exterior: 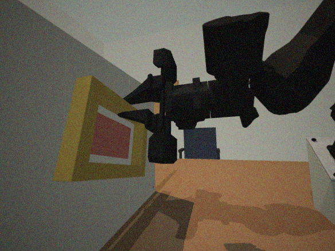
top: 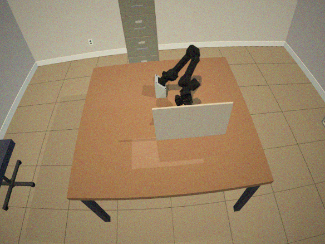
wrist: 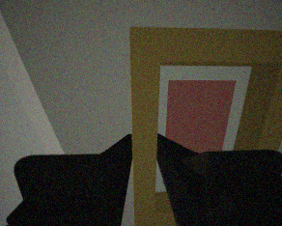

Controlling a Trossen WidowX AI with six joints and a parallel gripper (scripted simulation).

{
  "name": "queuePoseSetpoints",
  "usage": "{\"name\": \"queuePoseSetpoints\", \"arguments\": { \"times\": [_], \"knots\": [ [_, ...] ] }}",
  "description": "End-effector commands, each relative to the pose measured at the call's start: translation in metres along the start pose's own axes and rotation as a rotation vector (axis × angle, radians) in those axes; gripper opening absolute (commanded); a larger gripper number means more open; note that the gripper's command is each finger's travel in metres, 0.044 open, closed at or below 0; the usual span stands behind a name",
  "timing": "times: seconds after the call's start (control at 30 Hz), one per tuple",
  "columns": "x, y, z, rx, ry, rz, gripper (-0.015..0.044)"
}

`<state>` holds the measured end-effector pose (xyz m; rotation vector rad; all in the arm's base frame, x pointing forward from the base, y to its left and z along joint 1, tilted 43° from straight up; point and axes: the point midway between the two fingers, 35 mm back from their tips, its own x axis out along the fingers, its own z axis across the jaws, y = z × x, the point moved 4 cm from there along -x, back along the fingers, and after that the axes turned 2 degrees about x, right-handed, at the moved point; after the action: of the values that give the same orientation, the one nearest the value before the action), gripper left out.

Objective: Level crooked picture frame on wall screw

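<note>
A yellow picture frame [exterior: 81, 155] [wrist: 145, 63] with a pale mat and a red centre hangs on the grey side of an upright board. In the exterior view it is tilted, its near side higher than its far side. My gripper [exterior: 121, 106] [wrist: 143, 138] is shut on the frame's top bar, one finger over the top edge and one below the bar, in front of the mat. The wrist view is rolled, so this bar runs upright there. The screw and the notched strip are hidden. In the top view the board hides the frame and fingertips.
The upright board [top: 192, 121] [exterior: 34, 97] [wrist: 82, 87] stands on the brown table [top: 108, 161] [exterior: 258, 183]. A white base box [top: 161, 92] [exterior: 318, 169] stands behind it, by the folded black arm [top: 192, 53]. A filing cabinet [top: 140, 28] and a blue chair [exterior: 199, 143] are farther off.
</note>
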<state>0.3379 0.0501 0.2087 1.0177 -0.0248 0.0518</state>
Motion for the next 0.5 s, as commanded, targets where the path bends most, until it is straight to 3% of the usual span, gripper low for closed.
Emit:
{"name": "queuePoseSetpoints", "arguments": {
  "times": [0.0, 0.47],
  "knots": [
    [0.0014, 0.0055, 0.0055, 0.009, -0.023, 0.016, 0.0000],
    [0.0006, 0.0006, -0.0026, 0.002, -0.006, 0.004, 0.0000]
  ]
}}
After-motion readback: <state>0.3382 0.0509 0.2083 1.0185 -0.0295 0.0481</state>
